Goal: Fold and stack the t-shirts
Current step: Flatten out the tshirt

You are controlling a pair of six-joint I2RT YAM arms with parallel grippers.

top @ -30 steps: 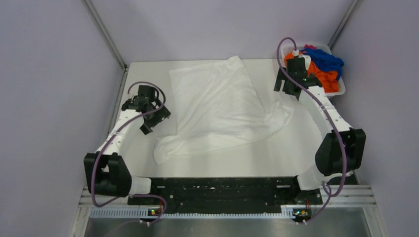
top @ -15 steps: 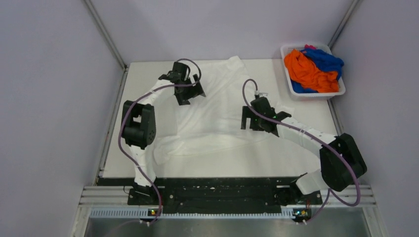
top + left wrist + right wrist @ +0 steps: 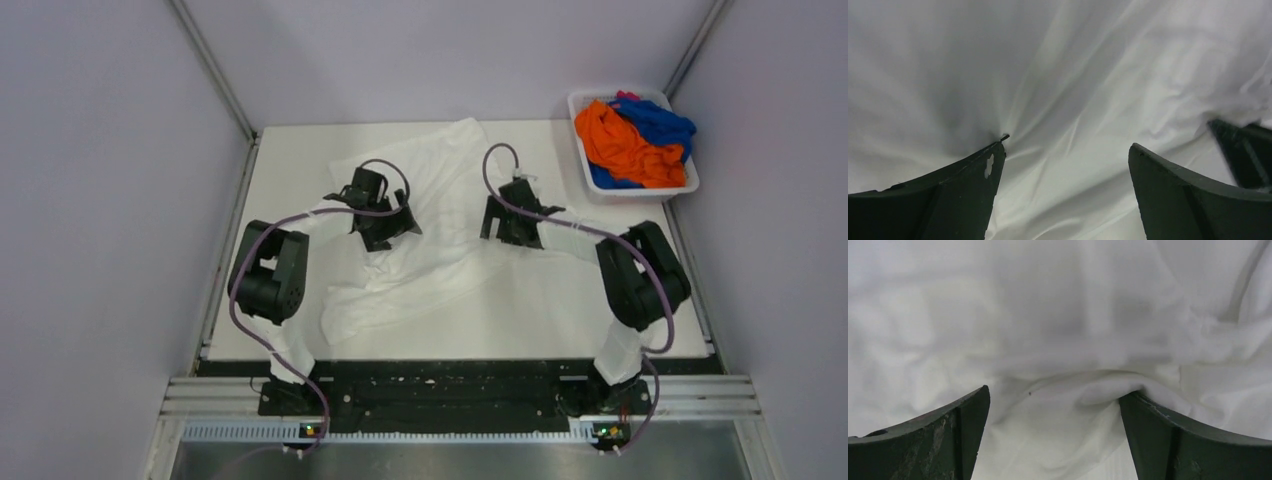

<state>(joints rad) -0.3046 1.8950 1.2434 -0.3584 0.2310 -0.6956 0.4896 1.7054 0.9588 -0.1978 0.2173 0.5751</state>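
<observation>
A white t-shirt (image 3: 440,235) lies rumpled across the middle of the table, its print hidden. My left gripper (image 3: 385,225) is open and pressed down on the shirt's left part; in the left wrist view (image 3: 1065,150) the fingers (image 3: 973,185) straddle creased white cloth. My right gripper (image 3: 512,222) is open at the shirt's right edge; in the right wrist view (image 3: 1054,397) a fold of cloth (image 3: 1108,390) bunches against the right finger (image 3: 1168,430). Orange (image 3: 620,145) and blue (image 3: 660,120) t-shirts lie in the basket.
A white plastic basket (image 3: 690,185) stands at the table's back right corner. Metal frame posts rise at the back corners. The table's near edge borders the black arm mount rail (image 3: 440,385).
Both arms swung in over the white shirt from the sides. The left gripper moved down from the shirt's top, the right moved down too. The shirt has been gathered narrower and more rumpled.
</observation>
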